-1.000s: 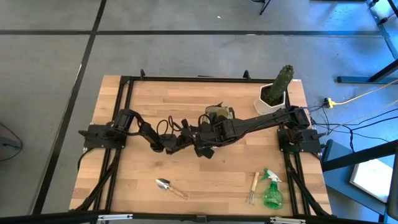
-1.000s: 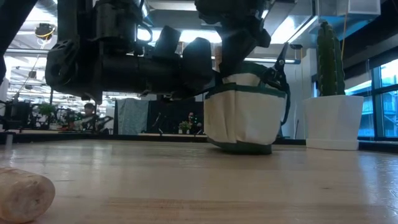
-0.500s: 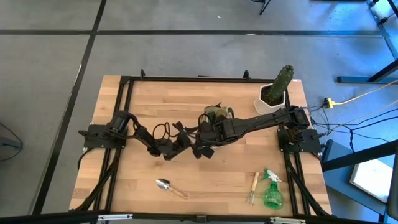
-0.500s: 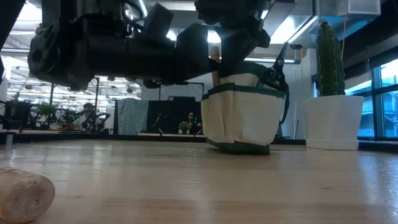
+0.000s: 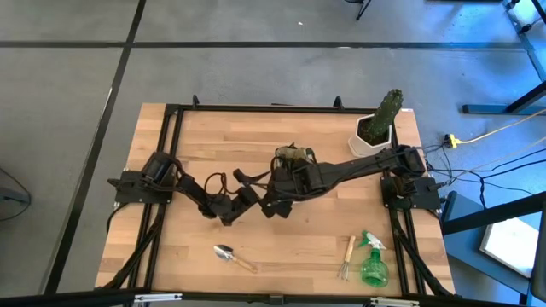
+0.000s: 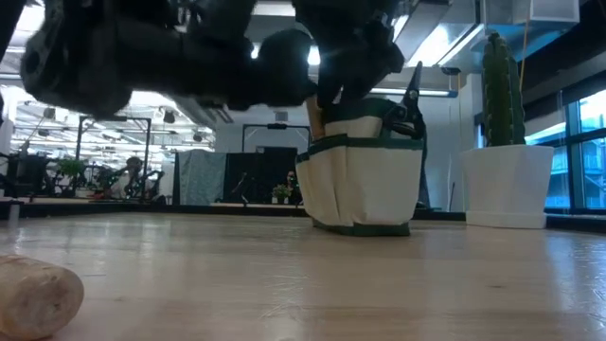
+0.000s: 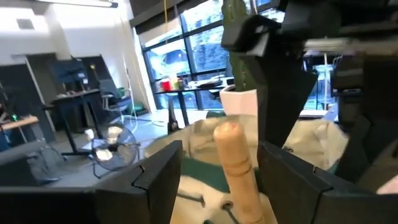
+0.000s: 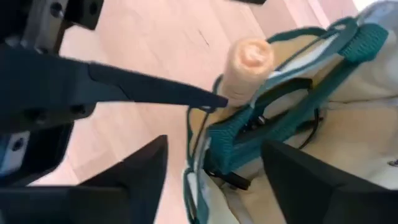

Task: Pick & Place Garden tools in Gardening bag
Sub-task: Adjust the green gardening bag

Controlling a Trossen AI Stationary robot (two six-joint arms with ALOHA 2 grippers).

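The gardening bag (image 5: 294, 156) (image 6: 365, 185) stands on its base at mid-table. A wooden tool handle (image 8: 247, 59) (image 7: 235, 155) sticks up out of it, and black pruners (image 6: 414, 90) show at its far rim. My right gripper (image 8: 214, 143) (image 5: 277, 183) hangs open above the bag, pointing steeply down. My left gripper (image 7: 221, 146) (image 5: 253, 183) is open, level at the bag's left side; in its wrist view the wooden handle shows between its fingers. A trowel (image 5: 232, 256), a hand fork (image 5: 346, 256) and a green spray bottle (image 5: 372, 264) lie near the front edge. My left gripper comes at the bag level from the table's left. One fingertip (image 8: 211, 98) reaches the bag's green rim (image 8: 233, 134) at the foot of the wooden handle. Whether it touches the rim or the handle, I cannot tell.
A cactus in a white pot (image 5: 380, 124) (image 6: 507, 152) stands at the back right, close behind the right arm. A black frame runs along the table's edges. Bare wood lies between the bag and the tools in front.
My left gripper has drawn back toward the table's left edge, rising a little and rolling about its own axis. The bag has shifted slightly toward the table's left. My right gripper has stayed above the bag.
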